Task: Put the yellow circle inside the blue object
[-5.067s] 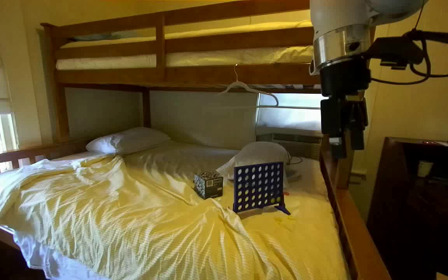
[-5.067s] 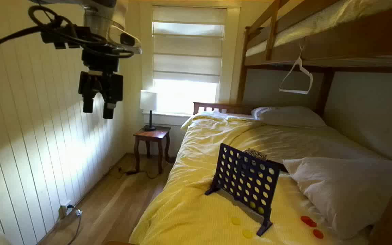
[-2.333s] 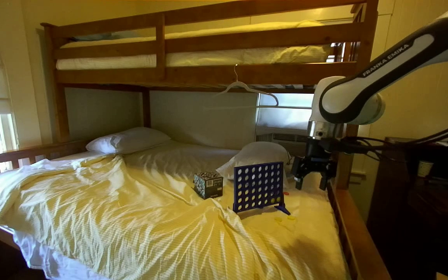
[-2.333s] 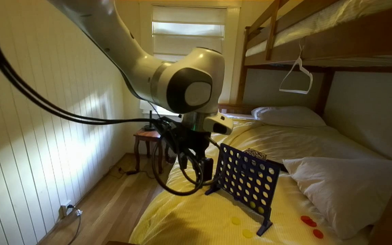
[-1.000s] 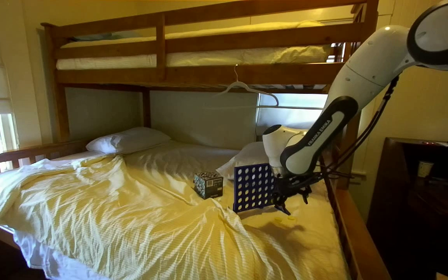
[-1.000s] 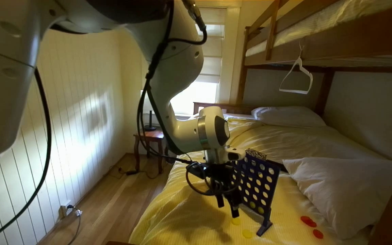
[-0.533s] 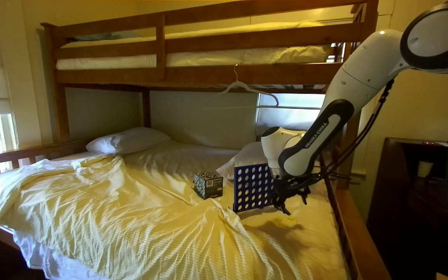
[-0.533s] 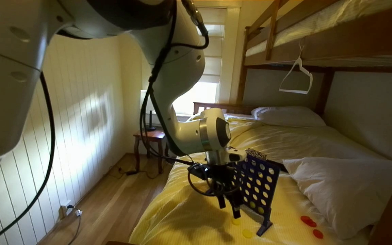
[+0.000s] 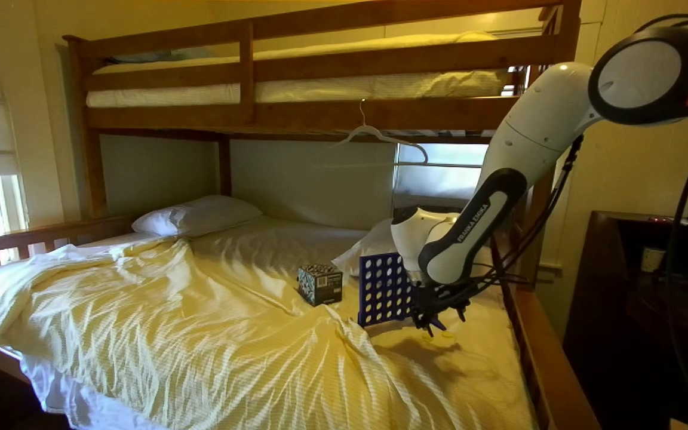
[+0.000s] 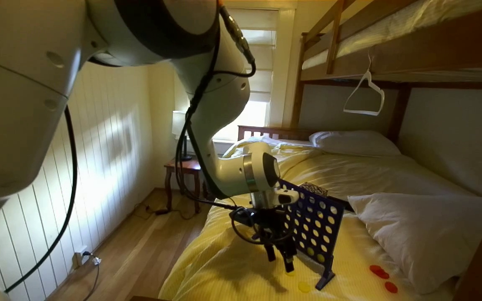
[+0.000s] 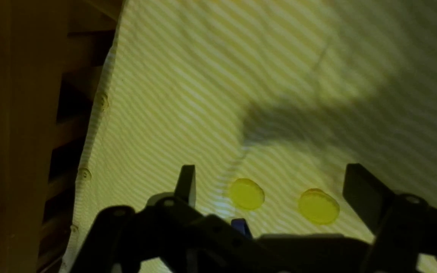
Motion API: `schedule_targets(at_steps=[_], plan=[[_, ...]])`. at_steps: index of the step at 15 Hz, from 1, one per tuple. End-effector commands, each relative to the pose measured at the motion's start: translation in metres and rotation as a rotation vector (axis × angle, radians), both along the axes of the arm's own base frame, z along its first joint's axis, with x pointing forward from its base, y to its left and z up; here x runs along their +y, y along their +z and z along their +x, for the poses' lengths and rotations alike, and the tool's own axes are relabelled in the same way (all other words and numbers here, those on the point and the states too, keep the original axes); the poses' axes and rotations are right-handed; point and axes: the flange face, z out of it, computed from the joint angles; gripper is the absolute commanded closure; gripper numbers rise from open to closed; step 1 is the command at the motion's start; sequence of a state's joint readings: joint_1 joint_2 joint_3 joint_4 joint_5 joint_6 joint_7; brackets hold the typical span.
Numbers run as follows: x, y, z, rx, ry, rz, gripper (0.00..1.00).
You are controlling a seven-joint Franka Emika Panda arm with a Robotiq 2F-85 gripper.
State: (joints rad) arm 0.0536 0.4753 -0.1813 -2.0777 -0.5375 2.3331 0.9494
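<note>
Two yellow circles lie flat on the yellow striped bedding; in the wrist view, one yellow circle (image 11: 246, 194) is nearer the left finger and another yellow circle (image 11: 319, 206) nearer the right. In an exterior view, one circle (image 10: 304, 287) shows plainly and the other is partly behind a fingertip. My gripper (image 11: 273, 184) is open and empty above them, pointing down; it also shows in both exterior views (image 9: 444, 321) (image 10: 280, 261). The blue object (image 10: 322, 231) stands upright beside the gripper, partly hidden by the arm. Its foot (image 11: 240, 226) shows in the wrist view.
A small patterned dark box (image 9: 320, 284) sits behind the blue object. Red discs (image 10: 390, 287) and a pillow (image 10: 425, 238) lie on its far side. A wooden bed rail (image 11: 25, 113) runs along the bed's edge. A hanger (image 9: 368, 128) hangs from the upper bunk.
Over five seconds my open gripper came down from high above the bed's end to over the yellow circles. In the last half second it sank slightly. The circles and blue object stayed put.
</note>
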Motion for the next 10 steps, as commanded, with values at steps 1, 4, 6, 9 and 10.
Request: schedule_targets(at_steps=[1,4,6,9,10], plan=[[0.005,-0.016,0.022,-0.018,0.013,-0.061,0.00],[0.007,-0.027,0.034,-0.019,0.032,-0.087,0.00],[0.008,-0.035,0.041,-0.016,0.042,-0.101,0.00],[0.007,-0.045,0.050,-0.016,0.054,-0.123,0.00],[0.007,-0.048,0.052,-0.016,0.059,-0.125,0.00]])
